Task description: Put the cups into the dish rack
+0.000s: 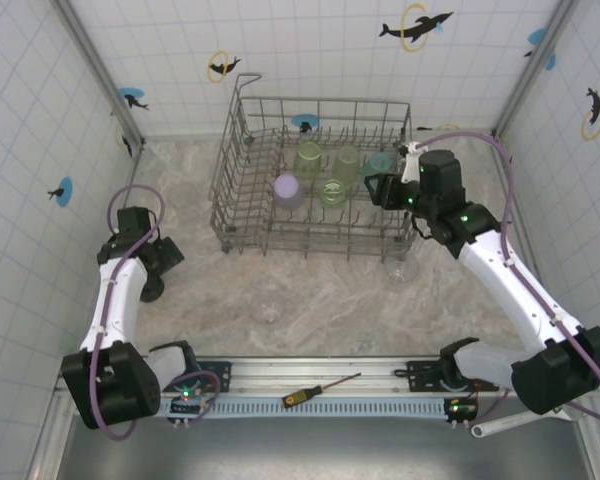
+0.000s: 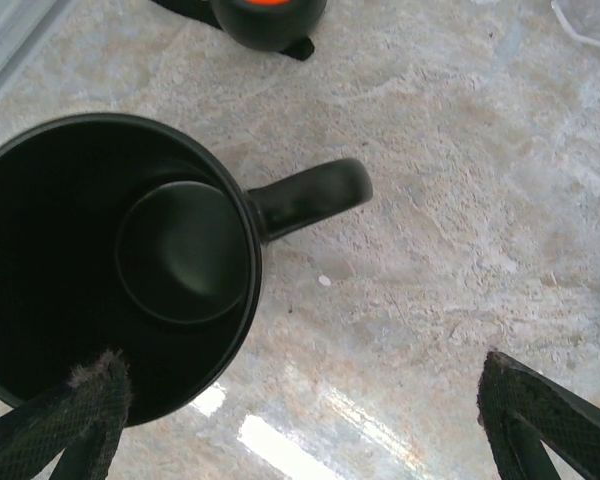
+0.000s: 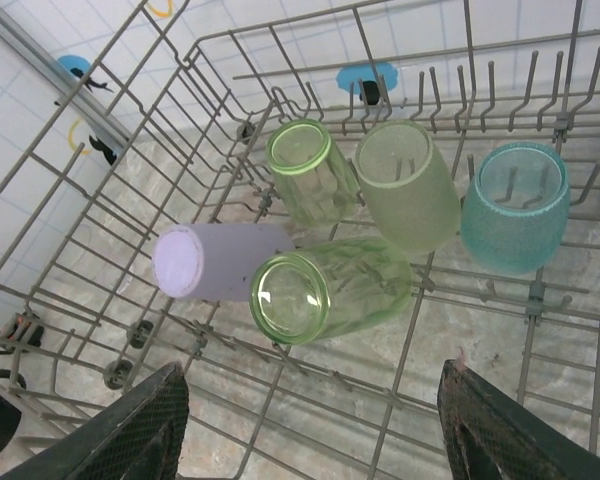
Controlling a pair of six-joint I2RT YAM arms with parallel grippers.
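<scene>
Gaping, the right gripper hangs over the dish rack. Left of it, the left gripper gapes over a black mug

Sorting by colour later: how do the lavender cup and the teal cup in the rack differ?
The lavender cup is opaque and smooth; the teal cup is translucent and pebbled. The lavender cup sits at the left of the group, the teal cup at the right end. Both are inside the dish rack.
</scene>
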